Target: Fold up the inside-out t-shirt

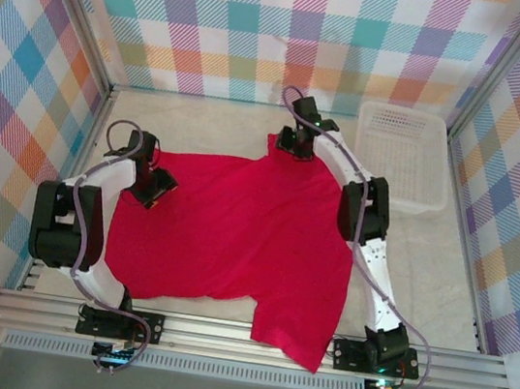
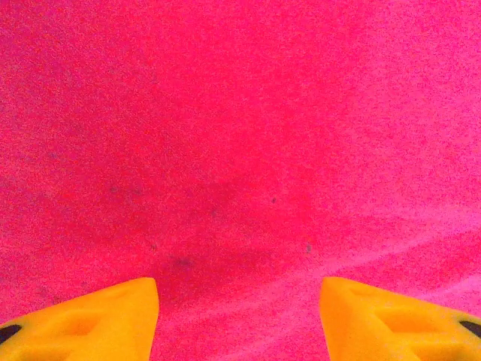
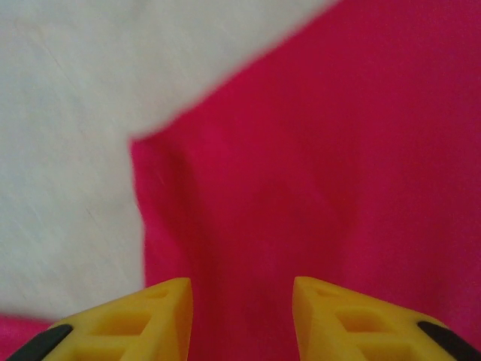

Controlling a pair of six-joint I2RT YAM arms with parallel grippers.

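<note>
While the shirt (image 1: 235,230) lies spread on the desk (image 1: 452,282), left fingers (image 2: 113,320) gape empty. Right fingers (image 3: 143,320) too — parted, holding nothing.

Far-right corner: white basket (image 1: 406,203) blocks it.
Middle of table (image 1: 438,280): t-shirt (image 1: 235,230) covers it and overhangs the near edge.
Right edge: bare strip, passable beside right arm (image 1: 365,213).
Far-left corner: bare, open.
Left edge: crowded by left arm (image 1: 65,224).

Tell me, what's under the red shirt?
The pale table shows around the t-shirt; its near corner drapes over the metal rail. Anything beneath the cloth is covered.
</note>
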